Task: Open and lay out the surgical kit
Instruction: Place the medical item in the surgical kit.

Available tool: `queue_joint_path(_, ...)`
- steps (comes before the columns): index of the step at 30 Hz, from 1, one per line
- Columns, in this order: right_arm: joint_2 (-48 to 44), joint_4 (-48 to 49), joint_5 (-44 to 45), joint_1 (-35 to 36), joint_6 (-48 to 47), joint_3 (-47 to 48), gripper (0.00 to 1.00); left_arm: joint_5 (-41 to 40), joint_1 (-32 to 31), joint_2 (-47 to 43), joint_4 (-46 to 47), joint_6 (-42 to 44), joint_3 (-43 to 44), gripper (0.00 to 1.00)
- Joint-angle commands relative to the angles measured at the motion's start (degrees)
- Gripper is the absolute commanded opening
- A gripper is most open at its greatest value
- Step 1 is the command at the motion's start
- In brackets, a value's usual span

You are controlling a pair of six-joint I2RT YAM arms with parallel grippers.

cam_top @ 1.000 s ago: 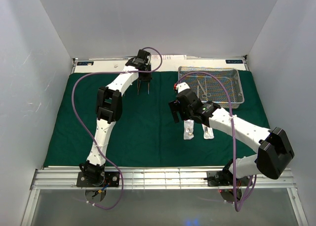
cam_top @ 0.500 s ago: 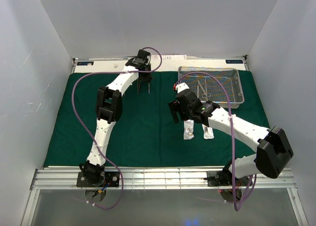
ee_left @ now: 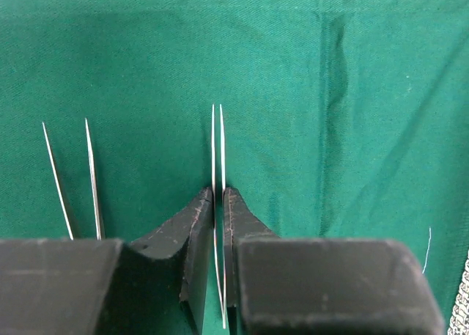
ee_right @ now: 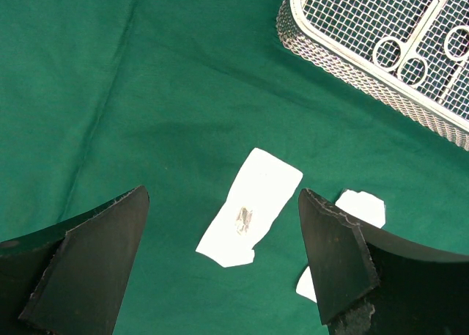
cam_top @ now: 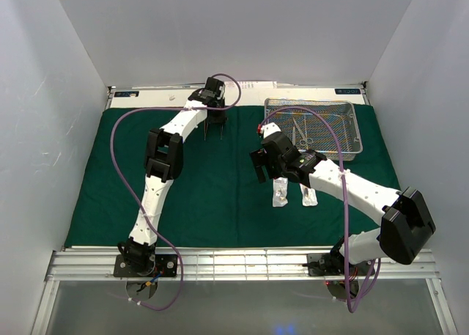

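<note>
The dark green cloth (cam_top: 212, 196) of the surgical kit lies spread flat over the table. My left gripper (ee_left: 218, 196) is at the far edge, its jaws narrowly apart around thin metal forceps (ee_left: 218, 144), whose two blades touch both pads. A second pair of forceps (ee_left: 73, 174) lies on the cloth just to the left. My right gripper (ee_right: 223, 194) hovers wide open and empty over a clear packet (ee_right: 249, 218), with another packet (ee_right: 359, 207) beside its right finger. The wire-mesh tray (cam_top: 357, 141) at the back right holds scissors (ee_right: 399, 56).
White walls enclose the table on three sides. A white strip (cam_top: 146, 94) runs behind the cloth's far edge. A fold crease (ee_left: 330, 93) runs through the cloth to the right of the left gripper. The arm bases stand on the metal rail (cam_top: 242, 262) at the near edge.
The left jaws have eased slightly apart and the forceps blades have spread with them. The left arm lowered a little. The right arm has not moved.
</note>
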Motion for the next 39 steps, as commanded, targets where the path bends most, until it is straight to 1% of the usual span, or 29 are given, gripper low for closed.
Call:
queue_joint_path(1, -0.4, -0.26, -0.06, -0.17, -0.3, 2.17, 0.88, 0.51, 0.07, -0.89, 0.33, 0.15, -0.47, 0.24)
queue_joint_path(4, -0.49, -0.26, -0.15, -0.17, -0.12, 2.08, 0.88, 0.42, 0.07, -0.97, 0.33, -0.29, -0.73, 0.25)
queue_joint_path(7, -0.58, -0.26, -0.15, -0.17, -0.03, 2.08, 0.88, 0.34, 0.07, -1.24, 0.33, -0.99, -1.08, 0.29)
queue_joint_path(15, -0.67, -0.26, -0.24, -0.08, 0.05, 1.9, 0.88, 0.34, 0.07, -2.38, 0.42, -2.23, -2.05, 0.3)
queue_joint_path(18, -0.67, -0.26, -0.5, -0.17, 0.05, 1.9, 0.88, 0.42, 0.07, -2.91, 0.42, -2.66, -2.49, 0.34)
queue_joint_path(21, -0.76, -0.17, -0.5, -0.08, 0.14, 1.9, 0.88, 0.34, 0.07, -3.61, 0.6, -2.84, -2.84, 0.36)
queue_joint_path(23, -0.84, -0.26, -0.5, -0.17, 0.14, 1.9, 0.88, 0.25, 0.07, -3.79, 0.6, -2.84, -2.84, 0.41)
queue_joint_path(29, -1.11, -0.17, -0.59, -0.17, 0.23, 1.81, 0.88, 0.16, 0.07, -5.01, 0.6, -3.19, -3.11, 0.42)
queue_joint_path(31, -1.11, -0.26, -0.59, -0.17, 0.23, 1.81, 0.88, 0.16, 0.07, -5.54, 0.51, -3.89, -3.11, 0.46)
queue_joint_path(32, -1.2, -0.17, -0.59, -0.17, 0.23, 1.81, 0.88, 0.33, 0.07, -5.89, 0.33, -4.07, -3.19, 0.5)
queue_joint_path(35, -1.28, -0.17, -0.59, -0.17, 0.23, 1.9, 0.88, 0.51, 0.07, -7.65, 0.16, -5.47, -3.37, 0.54)
queue_joint_path(36, -1.37, -0.08, -0.59, -0.17, 0.23, 1.99, 0.88, 0.16, 0.07, -8.18, 0.07, -5.83, -3.46, 0.58)
queue_joint_path(39, -1.63, 0.09, -0.5, -0.17, 0.32, 1.99, 0.88, -0.28, 0.07, -10.72, -0.2, -6.97, -3.81, 0.62)
